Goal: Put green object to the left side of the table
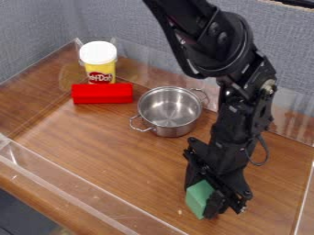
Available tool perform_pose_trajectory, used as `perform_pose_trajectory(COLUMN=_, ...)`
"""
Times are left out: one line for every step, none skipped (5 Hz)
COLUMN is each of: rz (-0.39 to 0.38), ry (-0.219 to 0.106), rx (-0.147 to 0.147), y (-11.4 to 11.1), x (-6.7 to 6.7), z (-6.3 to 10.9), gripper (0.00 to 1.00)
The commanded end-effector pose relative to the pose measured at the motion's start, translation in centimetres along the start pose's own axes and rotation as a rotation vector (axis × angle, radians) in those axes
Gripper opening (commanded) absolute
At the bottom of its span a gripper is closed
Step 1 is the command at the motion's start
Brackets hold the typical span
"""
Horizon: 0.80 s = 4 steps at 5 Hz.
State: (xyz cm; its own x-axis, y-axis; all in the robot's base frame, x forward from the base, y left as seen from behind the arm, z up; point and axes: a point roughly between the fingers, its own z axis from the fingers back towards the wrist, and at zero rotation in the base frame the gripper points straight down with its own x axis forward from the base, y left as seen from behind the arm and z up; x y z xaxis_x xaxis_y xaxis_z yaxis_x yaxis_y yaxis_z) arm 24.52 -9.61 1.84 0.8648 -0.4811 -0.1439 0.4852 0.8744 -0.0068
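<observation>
Green object gripped at the right front of the bench

The green object (199, 195) sits low on the bench (73, 138) between my fingers (208, 195), which are closed on it, pointing down, so I can carry it left, past the steel pot (170, 108).

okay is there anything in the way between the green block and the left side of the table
Nothing visible blocks it. The hand is shut on the green block at the front right of the table. The steel pot, red block and Play-Doh tub sit farther back, leaving the front strip bare.
</observation>
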Motion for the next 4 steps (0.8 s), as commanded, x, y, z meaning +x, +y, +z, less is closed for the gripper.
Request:
perform_pose_trajectory(rz=0.005, ry=-0.046, rx=0.011, y=0.3, x=0.03, z=1.45, gripper=0.0)
perform_pose_trajectory(rz=0.007, ry=-0.047, rx=0.014, y=0.46, x=-0.2, z=1.63, gripper=0.0)
perform_pose_trajectory(rz=0.005, ry=-0.048, rx=0.017, y=0.6, x=-0.36, z=1.76, gripper=0.0)
perform_pose_trajectory(rz=0.003, ry=-0.048, rx=0.021, y=0.73, x=-0.51, z=1.87, gripper=0.0)
